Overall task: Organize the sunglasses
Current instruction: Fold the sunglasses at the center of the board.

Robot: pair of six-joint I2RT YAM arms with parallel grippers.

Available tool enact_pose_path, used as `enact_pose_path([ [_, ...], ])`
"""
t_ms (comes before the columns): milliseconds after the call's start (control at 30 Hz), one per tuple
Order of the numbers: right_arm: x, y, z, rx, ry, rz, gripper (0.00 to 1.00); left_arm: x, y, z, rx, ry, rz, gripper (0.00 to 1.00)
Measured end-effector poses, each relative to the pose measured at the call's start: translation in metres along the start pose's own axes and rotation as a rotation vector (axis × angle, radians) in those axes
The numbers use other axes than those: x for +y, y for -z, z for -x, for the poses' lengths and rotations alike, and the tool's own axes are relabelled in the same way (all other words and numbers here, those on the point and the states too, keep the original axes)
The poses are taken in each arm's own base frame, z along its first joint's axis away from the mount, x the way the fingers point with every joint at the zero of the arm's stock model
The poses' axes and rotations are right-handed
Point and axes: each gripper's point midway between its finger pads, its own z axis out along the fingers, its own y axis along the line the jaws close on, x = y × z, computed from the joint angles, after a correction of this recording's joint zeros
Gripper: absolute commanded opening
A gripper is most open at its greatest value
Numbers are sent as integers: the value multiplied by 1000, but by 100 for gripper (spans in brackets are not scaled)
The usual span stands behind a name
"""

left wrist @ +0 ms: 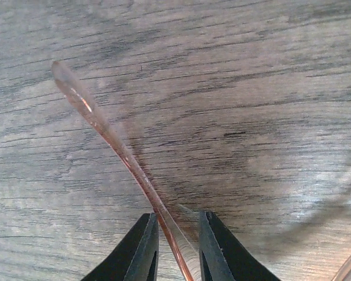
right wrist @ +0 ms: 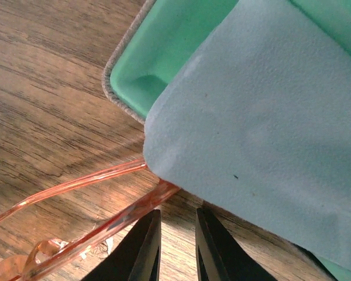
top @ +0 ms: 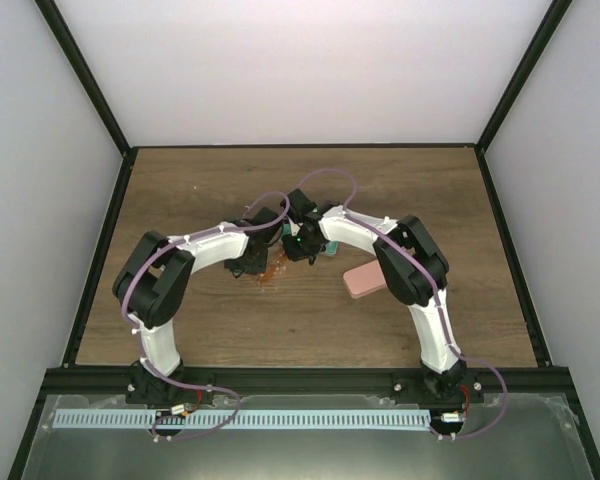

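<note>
One pair of sunglasses (top: pixel 270 273) with an orange translucent frame lies at the table's middle, under both wrists. In the left wrist view its thin temple (left wrist: pixel 105 132) runs up and to the left from between my fingers. My left gripper (left wrist: pixel 178 218) is closed narrowly around it, and shows from above too (top: pixel 252 262). In the right wrist view the frame (right wrist: pixel 105 225) lies just left of my right gripper (right wrist: pixel 178 213), whose jaws stand slightly apart with nothing between them. It sits beside the left one in the top view (top: pixel 302 248). The purple-pink pair is out of view.
An open case with a green lining (right wrist: pixel 164 52) lies just beyond the right gripper, a light blue cloth (right wrist: pixel 263 117) draped over it and over the frame's end. It shows as a green patch from above (top: pixel 331 250). A pink case (top: pixel 363 281) lies to the right.
</note>
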Motion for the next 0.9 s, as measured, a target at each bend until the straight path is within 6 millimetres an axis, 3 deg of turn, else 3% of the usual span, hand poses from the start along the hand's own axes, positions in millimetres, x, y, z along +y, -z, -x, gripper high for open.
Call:
enact_pose_path([
  [233,0,0,1,-1,2,4,19,-5,2,1,-21,-84,-42,24],
  [667,4,-1,4,-13,4,24,19,-37,5,13,-76,-78,-212,27],
  [900,8,-2,7,-28,7,48,19,-39,7,6,-97,-81,-258,27],
])
